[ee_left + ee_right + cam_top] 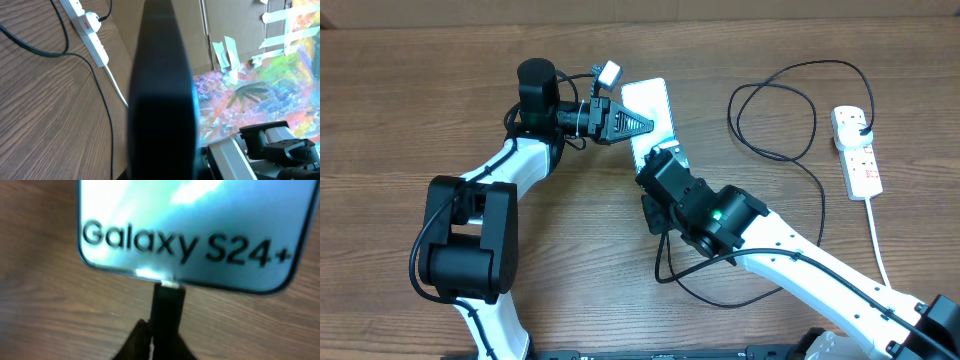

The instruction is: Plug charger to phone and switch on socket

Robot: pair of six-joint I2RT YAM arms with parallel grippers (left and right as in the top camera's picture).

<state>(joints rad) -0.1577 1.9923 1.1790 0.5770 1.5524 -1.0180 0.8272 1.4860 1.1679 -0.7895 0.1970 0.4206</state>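
Closest up, in the right wrist view, the tip of the charger (168, 302) sits pinched in the right gripper (159, 347). Its fingers are closed tight on the tip and hold nothing else. Just past them the tip's end meets the bottom short edge of the phone (190, 225), near the middle of that edge. The tip's length lines up with the phone's long axis. I can't tell whether it is seated in the port or only butted against it.

So the phone lies straight ahead of the right gripper, screen up, held above the table (40, 305). My read: any push has to run along the phone's length, away from this arm.

Next out, in the overhead view, the left gripper (638, 123) is at the phone's long left side. Its own camera shows a dark blurred band, probably the phone edge-on. It clamps the phone.

Farther off, the charger's black cable loops across the table to the socket (858, 155), well apart at the right side, with the white plug apparently already in it. Switch position is too small to read. The right arm is nearer the socket, but it's busy.
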